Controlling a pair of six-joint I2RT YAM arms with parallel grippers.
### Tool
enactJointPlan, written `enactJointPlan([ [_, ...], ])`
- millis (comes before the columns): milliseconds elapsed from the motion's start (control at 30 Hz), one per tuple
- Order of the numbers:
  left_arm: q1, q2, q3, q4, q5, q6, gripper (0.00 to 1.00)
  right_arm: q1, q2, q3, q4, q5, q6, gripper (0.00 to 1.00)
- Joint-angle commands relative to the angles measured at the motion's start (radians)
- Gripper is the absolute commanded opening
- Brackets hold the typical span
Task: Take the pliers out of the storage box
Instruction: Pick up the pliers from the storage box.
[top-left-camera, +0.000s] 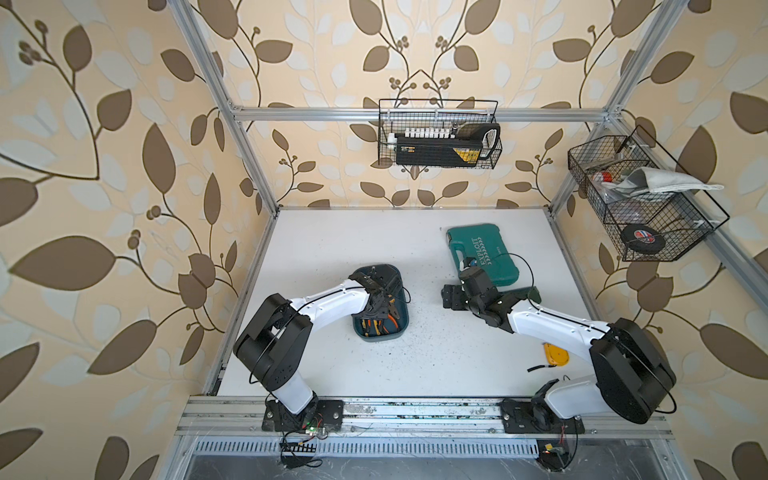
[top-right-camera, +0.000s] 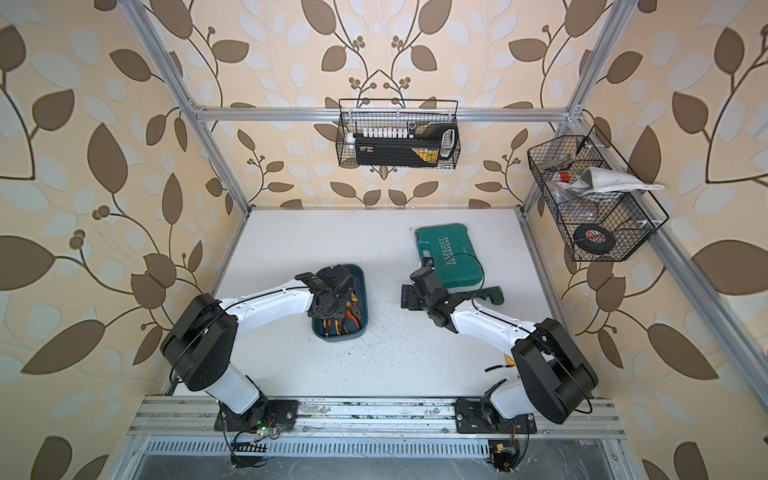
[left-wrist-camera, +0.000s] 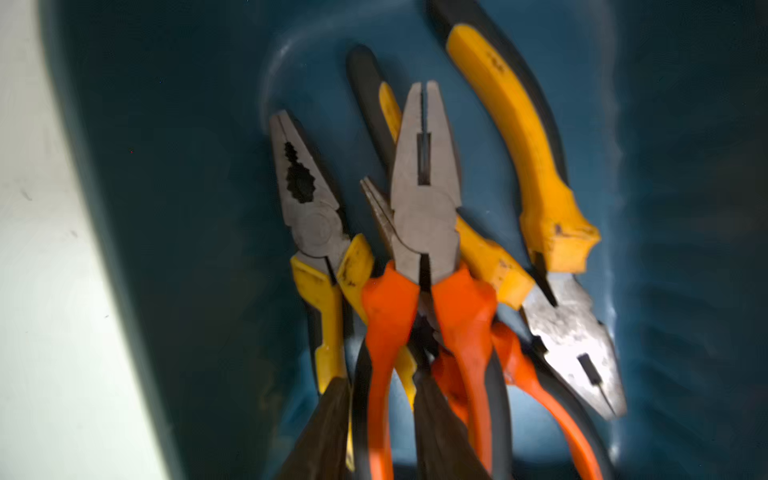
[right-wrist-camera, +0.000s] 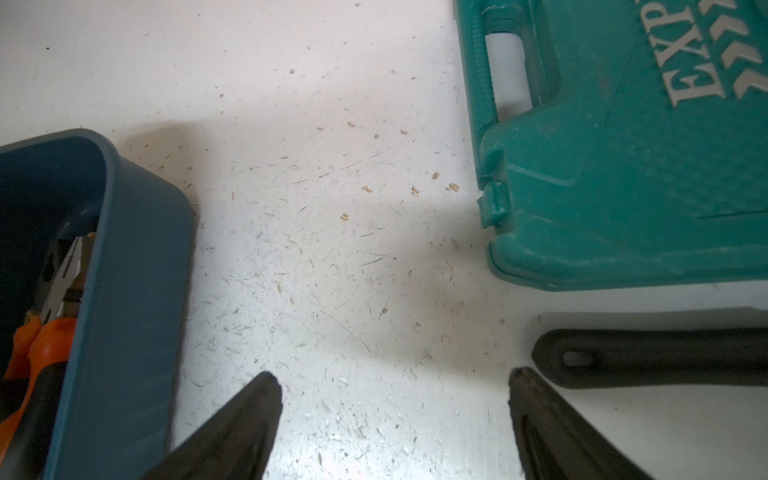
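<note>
Entanglement is the main danger we see. All the pliers lie inside the storage box (top-left-camera: 380, 337), packed together at one end, and none is out yet. We count four: two with orange handles and two with yellow handles. The upper orange pair (left-wrist-camera: 424, 199) lies on top. Under it we see the thin nose and one handle of the second orange pair (left-wrist-camera: 524, 376). The small yellow pair (left-wrist-camera: 316, 224) lies just beside it. On the other side is the large yellow pair (left-wrist-camera: 519, 137), turned the opposite way, with its head near the box wall.

The left gripper (left-wrist-camera: 379, 375) is down in the box, and its jaws are closed narrowly on only one handle of the upper orange pair. We judge this risky: held so, the pliers can swing open or turn between the fingers, and the heavy head can tip down and slip out. Because the handles cross, a lift may also drag a neighbour, which could catch the wall and pull the light box along.

The right gripper (right-wrist-camera: 395, 376) hangs with jaws wide open and empty over the bare table (right-wrist-camera: 332, 249), between the box and the green case (right-wrist-camera: 623, 187), so nothing holds the box down.

We count also one green case, one dark handle (right-wrist-camera: 644, 357) beside it, one yellow tape measure (top-left-camera: 556, 356) and two wire baskets (top-left-camera: 436, 133) on the frame.
</note>
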Motion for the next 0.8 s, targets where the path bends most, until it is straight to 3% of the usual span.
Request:
enactJointPlan([
  [0,0.002,0.026,0.022,0.023,-0.018,0.014,0.29,-0.006,0.018,0.036,-0.011,-0.018,0.012,0.89],
  [100,0.002,0.052,0.009,0.055,-0.003,0.008,0.26,-0.007,0.024,0.041,-0.013,-0.021,0.011,0.89],
  [300,0.002,0.042,0.001,0.059,-0.006,-0.024,0.01,-0.008,0.035,0.048,-0.018,-0.027,0.012,0.88],
  [567,0.002,-0.154,-0.053,0.087,-0.049,-0.032,0.0,-0.01,0.047,0.055,-0.019,-0.041,0.015,0.88],
  [767,0.002,-0.316,-0.095,0.117,-0.016,-0.048,0.0,-0.011,0.044,0.051,-0.019,-0.045,0.019,0.88],
])
